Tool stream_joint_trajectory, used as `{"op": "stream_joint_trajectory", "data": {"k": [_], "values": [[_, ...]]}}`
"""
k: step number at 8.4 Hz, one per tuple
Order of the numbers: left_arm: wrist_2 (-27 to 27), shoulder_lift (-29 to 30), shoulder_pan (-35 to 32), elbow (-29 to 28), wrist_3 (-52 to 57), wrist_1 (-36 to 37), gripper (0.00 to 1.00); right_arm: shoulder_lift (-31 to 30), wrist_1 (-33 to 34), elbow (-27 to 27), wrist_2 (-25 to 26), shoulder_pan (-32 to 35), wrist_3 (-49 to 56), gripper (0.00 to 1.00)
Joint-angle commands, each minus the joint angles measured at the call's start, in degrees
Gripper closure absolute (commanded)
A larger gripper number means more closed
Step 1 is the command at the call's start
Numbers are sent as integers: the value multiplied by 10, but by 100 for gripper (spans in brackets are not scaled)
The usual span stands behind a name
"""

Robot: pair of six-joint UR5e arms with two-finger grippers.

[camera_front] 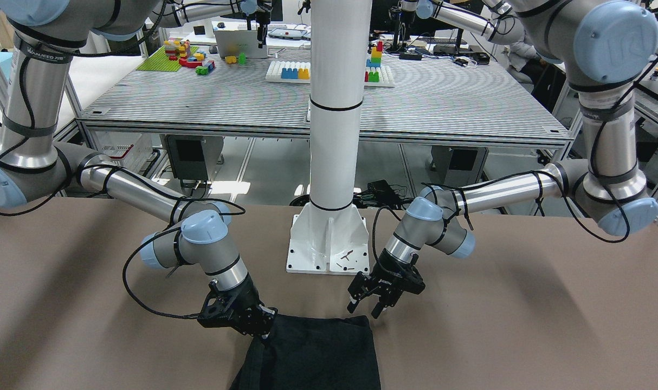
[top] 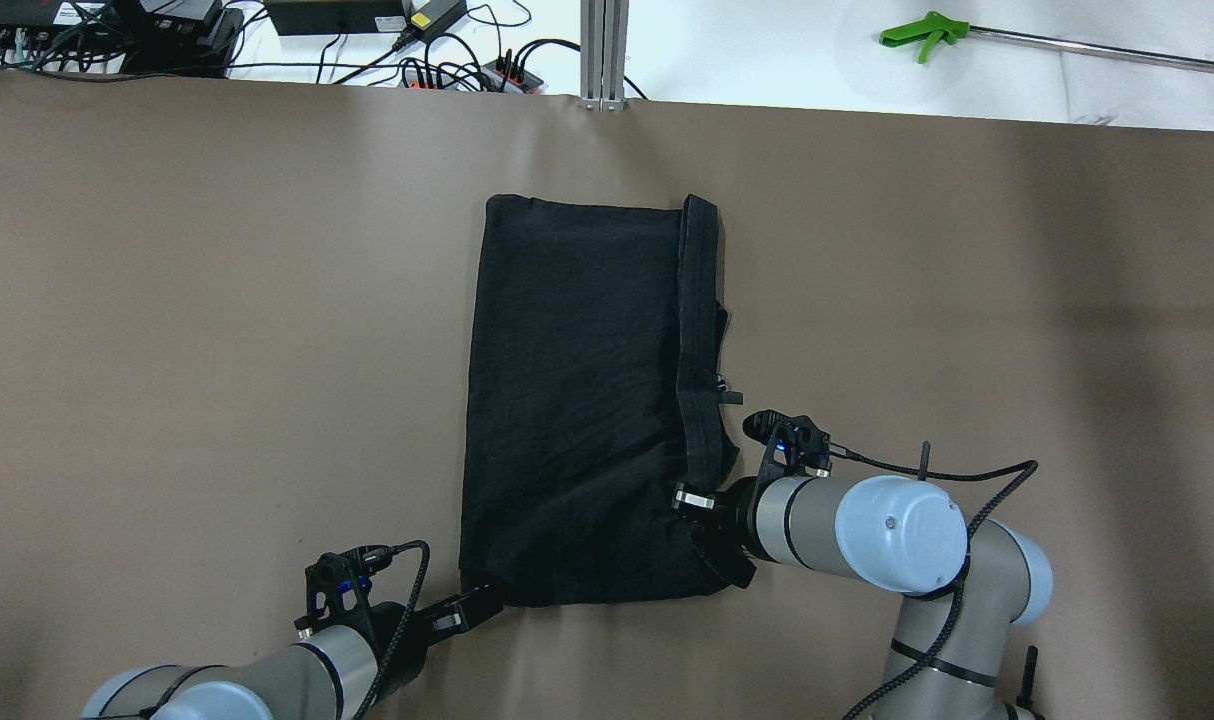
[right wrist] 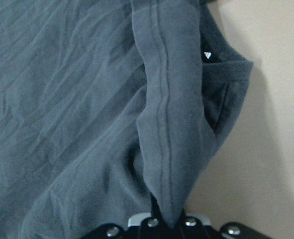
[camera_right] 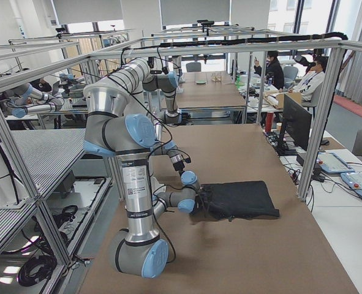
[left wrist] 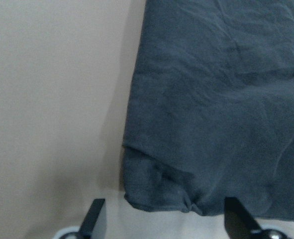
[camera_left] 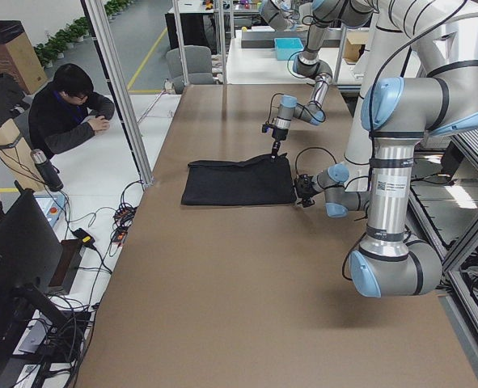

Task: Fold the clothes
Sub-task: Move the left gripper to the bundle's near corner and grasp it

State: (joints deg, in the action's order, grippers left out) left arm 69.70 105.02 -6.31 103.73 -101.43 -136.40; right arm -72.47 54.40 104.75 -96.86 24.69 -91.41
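In the front-facing view the black garment (camera_front: 318, 352) lies on the brown counter (camera_front: 524, 325) and is cut off by the bottom edge, so only its robot-side end shows. The right hand (camera_front: 261, 325) sits at that end's corner. Its dark fingertips merge with the cloth and are hard to separate. The left hand (camera_front: 364, 310) stands at the other corner with its two fingers spread and nothing between them.

From overhead the garment shows whole as a long, matte, finely creased rectangle in the middle of the counter. A thick seamed band (top: 700, 330) is folded along its right side. The right hand (top: 697, 505) is largely hidden by its own wrist where the band ends. The left hand (top: 475, 605) points at the near left corner.

Both side views show the cloth as a flat dark slab, and the hands are too small to judge.

In the left wrist view the fingertips (left wrist: 96, 216) are cut off by the lower edge. They are set wide apart with the rumpled corner lying between them, ungripped.

In the right wrist view the band, with its two stitched lines, runs down into the closed fingers, which pinch it. The fingers are mostly out of frame. A small white tag (right wrist: 207, 55) shows in an opening beside the band.
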Motion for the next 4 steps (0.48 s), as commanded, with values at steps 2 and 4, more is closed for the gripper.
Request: {"op": "stream_joint_trajectory", "data": {"k": [2,4], "values": [[-1,13,-5,-11,0,1,16,0,-1,1,0,0,0,100],[1,11,-17,-10,-1,0,26,0,-1,2,1,0,0,100]]}}
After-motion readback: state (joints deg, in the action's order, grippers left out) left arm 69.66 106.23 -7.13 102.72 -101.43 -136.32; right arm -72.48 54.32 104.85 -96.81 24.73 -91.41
